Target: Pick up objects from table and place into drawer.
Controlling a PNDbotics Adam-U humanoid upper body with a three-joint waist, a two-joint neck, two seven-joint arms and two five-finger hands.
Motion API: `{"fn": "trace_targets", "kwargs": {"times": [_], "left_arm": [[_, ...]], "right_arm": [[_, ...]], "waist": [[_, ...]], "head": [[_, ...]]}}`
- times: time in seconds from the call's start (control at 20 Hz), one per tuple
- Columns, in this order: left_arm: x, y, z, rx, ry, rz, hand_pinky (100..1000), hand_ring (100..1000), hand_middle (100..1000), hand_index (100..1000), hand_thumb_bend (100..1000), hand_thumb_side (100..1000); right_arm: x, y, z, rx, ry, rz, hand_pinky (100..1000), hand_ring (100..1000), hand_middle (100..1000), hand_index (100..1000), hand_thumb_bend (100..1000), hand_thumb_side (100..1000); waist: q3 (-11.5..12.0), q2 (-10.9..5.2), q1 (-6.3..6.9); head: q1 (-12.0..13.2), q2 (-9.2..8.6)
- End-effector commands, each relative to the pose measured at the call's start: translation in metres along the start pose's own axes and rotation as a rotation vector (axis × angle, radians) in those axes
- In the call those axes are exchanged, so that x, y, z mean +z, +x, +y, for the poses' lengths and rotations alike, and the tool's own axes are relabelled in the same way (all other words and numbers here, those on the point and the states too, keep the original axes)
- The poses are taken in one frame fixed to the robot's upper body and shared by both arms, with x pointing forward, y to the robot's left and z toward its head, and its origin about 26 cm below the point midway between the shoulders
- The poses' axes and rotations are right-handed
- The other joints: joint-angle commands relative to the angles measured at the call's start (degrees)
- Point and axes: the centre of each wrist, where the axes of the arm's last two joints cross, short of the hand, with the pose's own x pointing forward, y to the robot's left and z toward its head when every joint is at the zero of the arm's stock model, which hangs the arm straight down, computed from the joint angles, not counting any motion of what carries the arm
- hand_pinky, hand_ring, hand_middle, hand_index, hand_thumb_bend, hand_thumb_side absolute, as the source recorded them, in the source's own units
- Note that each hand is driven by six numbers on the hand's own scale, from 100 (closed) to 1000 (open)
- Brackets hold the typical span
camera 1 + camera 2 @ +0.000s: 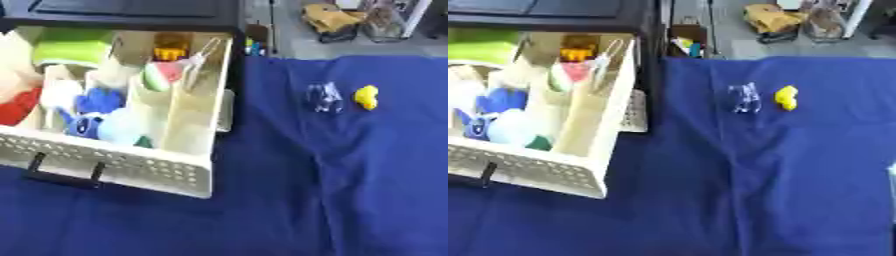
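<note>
Spread over the whole table, edge to edge: a dark blue cloth (367, 200), creased down the middle, probably there as a plain background for small things.

Pulled well out of a black cabinet (131, 12) at 11 o'clock: a cream plastic drawer with a perforated front wall (131, 167), filling the 9 to 10 o'clock part of the view. Stands open, presumably so that things can be dropped in from above. Split by upright cream dividers into compartments. Carries a black bar handle (61, 175) on its front at 8 o'clock.

Already packed on the drawer's left side: a lime-green soft block (70, 50) at the back, a red soft shape (17, 107) at the far left, a blue plush toy (87, 112) near the front, an orange item (171, 47) at the back right. Looks free in the near part of the long narrow compartment on the right, so likely the easiest place for more.

Left on the cloth at 2 o'clock, well apart from the drawer: a small clear glassy object (325, 96) and, just beside it on its right, a small yellow rounded toy (367, 97). Not touching each other, as far as can be told. Both out in the open, so reachable from the right.

Only an edge of what looks like the hand, at the far right of the right eye view; cannot tell how the fingers stand. Nothing held, by this evidence.
</note>
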Motion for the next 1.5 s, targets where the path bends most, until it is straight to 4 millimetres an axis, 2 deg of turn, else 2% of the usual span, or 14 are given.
{"fn": "trace_targets", "kwargs": {"times": [0.05, 0.3, 0.45, 0.6, 0.7, 0.9, 0.95, 1.05, 1.2, 1.5], "left_arm": [[-0.005, 0.003, -0.001, 0.006, 0.002, -0.028, 293, 378, 536, 719, 242, 1000], [-0.004, 0.003, -0.002, 0.007, 0.001, -0.023, 293, 378, 536, 719, 243, 1000], [-0.003, 0.003, -0.002, 0.008, -0.002, -0.017, 293, 378, 535, 719, 244, 1000], [-0.002, 0.003, -0.002, 0.011, -0.006, -0.008, 293, 378, 535, 719, 244, 1000], [-0.001, 0.003, -0.002, 0.013, -0.008, -0.004, 293, 378, 535, 719, 244, 1000], [-0.001, 0.003, -0.001, 0.015, -0.009, -0.002, 293, 378, 535, 719, 244, 1000], [0.000, 0.003, -0.001, 0.014, -0.015, -0.001, 292, 377, 534, 719, 245, 1000], [0.001, 0.003, -0.001, 0.015, -0.027, 0.009, 292, 377, 535, 719, 245, 1000], [0.002, 0.003, -0.002, 0.021, -0.034, 0.016, 292, 377, 534, 719, 245, 1000], [0.005, 0.003, -0.002, 0.028, -0.041, 0.031, 292, 378, 535, 718, 244, 1000]], "right_arm": [[-0.009, 0.003, 0.001, -0.007, 0.002, -0.019, 630, 630, 566, 778, 100, 1000], [-0.027, 0.007, 0.007, 0.014, 0.085, -0.029, 711, 708, 627, 823, 100, 1000], [-0.056, 0.013, 0.016, 0.074, 0.209, -0.062, 761, 749, 685, 854, 100, 1000], [-0.090, 0.027, 0.026, 0.187, 0.397, -0.094, 788, 771, 714, 871, 132, 1000], [-0.104, 0.036, 0.031, 0.253, 0.501, -0.093, 790, 773, 717, 872, 139, 1000], [-0.111, 0.040, 0.033, 0.297, 0.553, -0.088, 790, 773, 717, 872, 139, 1000], [-0.112, 0.040, 0.035, 0.303, 0.561, -0.094, 823, 812, 762, 905, 196, 1000], [-0.117, 0.041, 0.043, 0.324, 0.602, -0.113, 829, 826, 776, 912, 210, 1000], [-0.123, 0.038, 0.056, 0.359, 0.691, -0.124, 832, 833, 782, 913, 227, 1000], [-0.115, 0.031, 0.086, 0.433, 0.892, -0.067, 839, 864, 814, 927, 296, 1000]], "waist": [[0.0, -0.96, -0.01], [0.1, -1.27, 0.03], [0.2, -1.76, 0.07], [0.3, -2.37, 0.10], [0.5, -2.61, 0.12], [0.5, -2.70, 0.14], [0.7, -2.97, -0.06], [1.1, -3.68, -0.43], [1.4, -4.10, -0.59], [1.8, -4.73, -0.48]], "head": [[-0.1, 1.01], [0.0, 1.80], [-0.3, 1.96], [-0.9, 2.37], [-1.5, 2.57], [-1.6, 2.64], [-2.5, 2.77], [-4.1, 3.16], [-4.9, 3.14], [-4.9, 2.30]]}}
